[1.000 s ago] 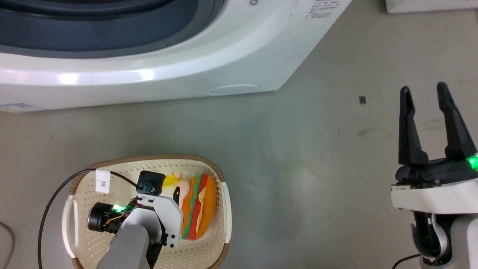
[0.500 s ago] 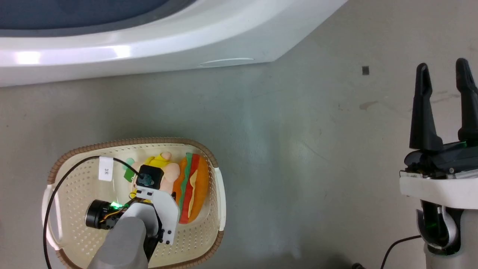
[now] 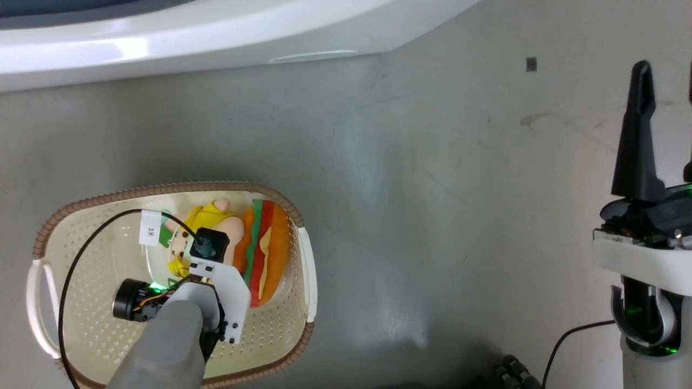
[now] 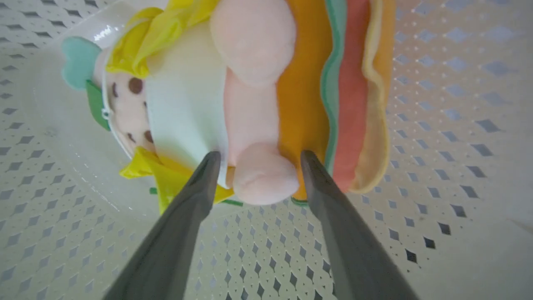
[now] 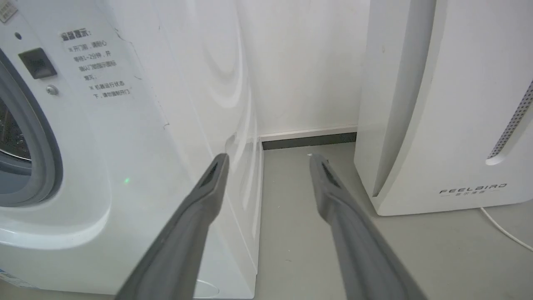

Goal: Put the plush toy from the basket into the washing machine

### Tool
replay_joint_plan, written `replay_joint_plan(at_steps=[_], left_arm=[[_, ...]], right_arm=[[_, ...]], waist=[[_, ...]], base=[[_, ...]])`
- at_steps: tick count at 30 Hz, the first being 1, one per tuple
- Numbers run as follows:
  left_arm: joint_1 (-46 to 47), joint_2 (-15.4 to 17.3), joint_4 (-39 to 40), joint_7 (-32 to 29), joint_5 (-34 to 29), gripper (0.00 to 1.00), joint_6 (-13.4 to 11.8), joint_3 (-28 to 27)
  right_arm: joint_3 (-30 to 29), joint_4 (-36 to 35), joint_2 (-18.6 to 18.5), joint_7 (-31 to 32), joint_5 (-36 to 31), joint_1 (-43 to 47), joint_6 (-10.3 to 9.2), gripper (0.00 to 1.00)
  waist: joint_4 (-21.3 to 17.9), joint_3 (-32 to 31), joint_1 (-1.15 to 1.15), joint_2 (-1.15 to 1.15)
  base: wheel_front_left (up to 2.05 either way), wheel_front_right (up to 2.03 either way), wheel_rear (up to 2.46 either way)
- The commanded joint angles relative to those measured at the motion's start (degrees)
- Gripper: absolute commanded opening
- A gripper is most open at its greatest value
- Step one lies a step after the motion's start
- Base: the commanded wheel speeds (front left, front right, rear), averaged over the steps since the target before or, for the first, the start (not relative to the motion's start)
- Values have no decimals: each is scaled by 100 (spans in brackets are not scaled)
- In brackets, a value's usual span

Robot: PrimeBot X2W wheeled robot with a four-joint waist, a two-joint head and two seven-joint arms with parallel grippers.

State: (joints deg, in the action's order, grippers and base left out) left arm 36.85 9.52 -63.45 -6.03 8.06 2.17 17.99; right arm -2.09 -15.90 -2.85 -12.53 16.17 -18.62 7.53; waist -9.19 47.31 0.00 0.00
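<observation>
The plush toy (image 3: 263, 244) lies in the right half of the cream basket (image 3: 162, 189), its hamburger layers on edge and the yellow-and-peach figure beside them. My left arm reaches down into the basket. In the left wrist view my left gripper (image 4: 259, 156) is open, its fingertips on either side of a peach limb of the plush toy (image 4: 258, 100), close above the basket floor (image 4: 437, 200). My right gripper (image 3: 667, 73) stands open over bare floor at the right. The washing machine (image 3: 216, 38) is a white strip along the top; its grey gasket (image 5: 46, 166) shows in the right wrist view.
A white slanted FEELBIRD appliance (image 5: 437, 104) stands right of the washing machine (image 5: 137, 166), with a narrow gap of grey floor (image 5: 300, 233) between them. A black cable (image 3: 81, 259) loops over the basket. A small dark mark (image 3: 531, 64) lies on the floor.
The head camera has tilted down, so the washing machine slid toward the top and the basket shifted up and left. More of the plush figure shows past my left wrist.
</observation>
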Motion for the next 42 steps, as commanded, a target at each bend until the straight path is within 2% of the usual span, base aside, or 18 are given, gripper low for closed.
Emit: replay_joint_plan(at_steps=[1,12,13,14,16,27,42], left_arm=[[159,33,-151,-1,47,100,-7,52],[591,42,-800,311,230,100,-98,266],[623,45,-859,298,246,60,-85,292],[651,48,-918,288,267,2,-63,315],[689,70,-1034,242,320,0,8,351],[504,17,-1050,323,474,0,65,378],[-222,-294,-1050,705,680,0,368,524]], right_arm=[[-16,-72,-2,-65,55,-145,-4,100],[6,-253,-2,-196,187,-327,-4,100],[9,-266,-2,-208,196,-345,-4,100],[10,-279,-2,-220,206,-364,-4,100],[11,-298,-3,-243,233,-401,-4,100],[44,-194,-3,-247,221,-330,-4,100],[166,213,-3,-247,-41,201,-4,100]], waist=[[-29,79,0,0],[-130,507,0,0],[-137,538,0,0],[-145,564,0,0],[-167,604,0,0],[-155,164,0,0],[233,-1391,0,0]], base=[[0,0,0],[0,0,0],[0,0,0],[0,0,0],[0,0,0],[0,0,0],[0,0,0]])
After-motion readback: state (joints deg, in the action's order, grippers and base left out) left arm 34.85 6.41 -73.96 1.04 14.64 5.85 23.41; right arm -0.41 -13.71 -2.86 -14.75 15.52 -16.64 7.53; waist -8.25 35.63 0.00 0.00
